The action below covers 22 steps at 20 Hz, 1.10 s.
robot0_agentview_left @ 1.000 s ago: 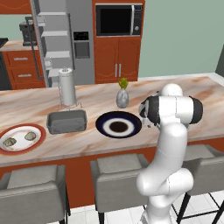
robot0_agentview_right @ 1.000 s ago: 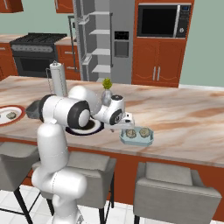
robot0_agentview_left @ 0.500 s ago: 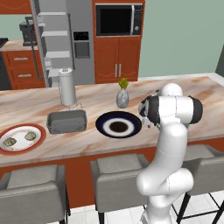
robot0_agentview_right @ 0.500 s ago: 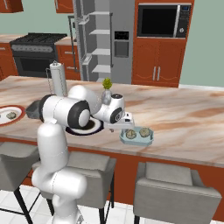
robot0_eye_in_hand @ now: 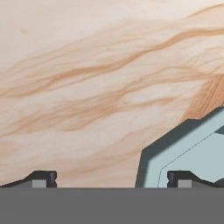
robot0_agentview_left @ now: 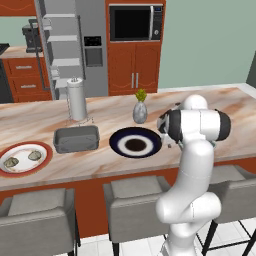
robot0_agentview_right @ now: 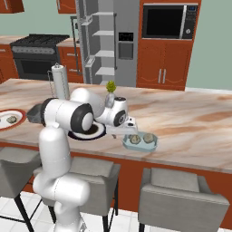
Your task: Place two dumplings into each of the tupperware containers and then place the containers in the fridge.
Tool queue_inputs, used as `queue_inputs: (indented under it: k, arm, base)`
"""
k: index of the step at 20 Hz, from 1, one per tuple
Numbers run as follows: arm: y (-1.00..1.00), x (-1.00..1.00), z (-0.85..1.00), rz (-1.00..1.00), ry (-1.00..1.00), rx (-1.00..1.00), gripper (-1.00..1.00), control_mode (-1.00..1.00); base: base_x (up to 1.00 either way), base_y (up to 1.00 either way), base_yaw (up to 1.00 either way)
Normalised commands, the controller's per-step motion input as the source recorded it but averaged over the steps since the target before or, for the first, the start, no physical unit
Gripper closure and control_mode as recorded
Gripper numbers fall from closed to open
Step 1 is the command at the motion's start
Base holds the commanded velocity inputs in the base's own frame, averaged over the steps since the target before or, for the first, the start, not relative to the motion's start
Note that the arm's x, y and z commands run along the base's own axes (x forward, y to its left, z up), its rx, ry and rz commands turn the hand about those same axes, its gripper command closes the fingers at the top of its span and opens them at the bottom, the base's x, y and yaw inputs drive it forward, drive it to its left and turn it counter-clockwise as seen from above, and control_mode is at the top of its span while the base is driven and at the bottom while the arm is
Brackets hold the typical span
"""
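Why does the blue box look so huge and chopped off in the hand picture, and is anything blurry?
Hand view: the camera sits very close, so the light blue-grey tub with cut corners is cropped at the edge, sharp, with a dark shadow rim. Right base view: the same tub looks small; soft even light, no glare or blur.

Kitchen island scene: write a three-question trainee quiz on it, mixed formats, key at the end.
1. True or false: the light blue tupperware container already holds two dumplings.
2. Multiple choice: where are the other two dumplings? A) in the dark grey tupperware container; B) on the red-rimmed plate; C) on the dark blue plate.
3. Short answer: is the hand open or shut, and does it hold anything?

Key
1. True.
2. B. The grey container is empty.
3. Open and holding nothing; in the hand view its tips stand wide apart over the marble counter, one tip over a corner of the light blue container.
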Motion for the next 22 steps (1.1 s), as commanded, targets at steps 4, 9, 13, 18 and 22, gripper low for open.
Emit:
queue_inputs:
  k: [4,9,13,18,22]
  arm:
    - [0.01,0.0,-0.08,0.0,0.08,0.07,-1.0,-1.0]
    - [0.0,-0.01,-0.06,0.0,0.05,0.06,1.0,-1.0]
    - [0.0,0.0,0.0,0.0,0.02,0.0,1.0,-1.0]
    - [0.0,0.0,0.0,0.0,0.0,0.0,1.0,-1.0]
    - [0.0,-0.02,-0.01,0.0,0.0,0.0,1.0,-1.0]
  base:
    - [0.0,0.0,0.0]
    - [0.0,0.0,0.0]
    - [0.0,0.0,0.0]
    - [0.0,0.0,0.0]
    - [0.0,0.0,0.0]
